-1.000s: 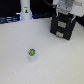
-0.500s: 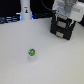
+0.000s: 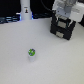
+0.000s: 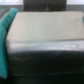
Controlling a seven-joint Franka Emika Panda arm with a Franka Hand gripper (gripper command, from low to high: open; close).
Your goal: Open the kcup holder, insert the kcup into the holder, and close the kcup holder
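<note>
- Your white robot gripper (image 3: 63, 11) sits at the upper edge of the exterior view, towards that view's right, directly above the black boxy kcup holder (image 3: 62, 28) and overlapping its top.
- Whether the jaws are released or clenched, you cannot tell: the exterior view is too blurred at the fingertips, and the wrist view shows only parts of the fingers.
- The black boxy kcup holder stands on the pale white tabletop (image 3: 20, 45) at the far side, on the exterior view's right. Its front shows two stacked dark panels with pale marks on them; both panels look flush with the body, though the blur leaves that uncertain.
- The tiny white cylindrical kcup with the round green top (image 3: 32, 52) stands upright on the tabletop, well apart from the holder, nearer the camera and towards the exterior view's left of it. Nothing touches it.
- A white bottle-shaped object stands at the far edge on the exterior view's left, well apart from both the cup and the holder.
- In the wrist view you see a blurred pale flat surface (image 4: 42, 27) filling most of the picture, a dark band (image 4: 45, 62) along one side, and a teal finger (image 4: 6, 42) at one edge.
</note>
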